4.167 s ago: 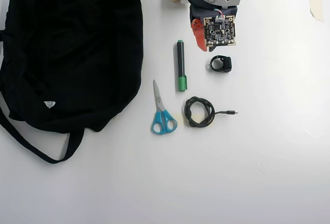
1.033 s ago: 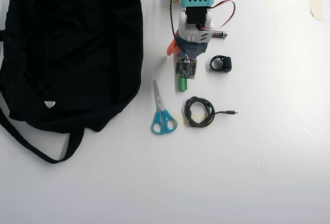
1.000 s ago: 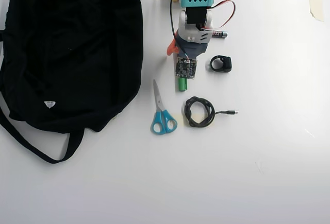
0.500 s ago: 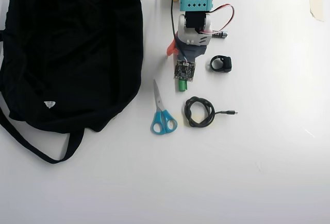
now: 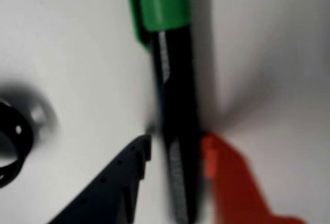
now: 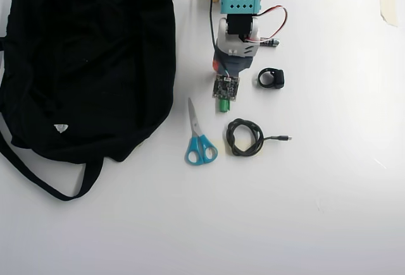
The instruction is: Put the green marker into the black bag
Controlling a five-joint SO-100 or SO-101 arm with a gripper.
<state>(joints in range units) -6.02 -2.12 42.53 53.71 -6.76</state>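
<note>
"Where was the green marker point(image 5: 172, 110)?"

"Flat on the counter point(image 6: 329, 180), right of the black bag point(image 6: 82, 66), its barrel between the fingers of the gripper point(image 5: 174, 154)."

"Closed on it?"

"Narrow; the orange finger looked to be touching, with a sliver beside the dark one. The barrel ran along the fingers' reach, squarely across the closing line."

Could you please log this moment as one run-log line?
phase: grasping | jaws: astride green marker, closing | marker: on table | black bag: untouched
</note>
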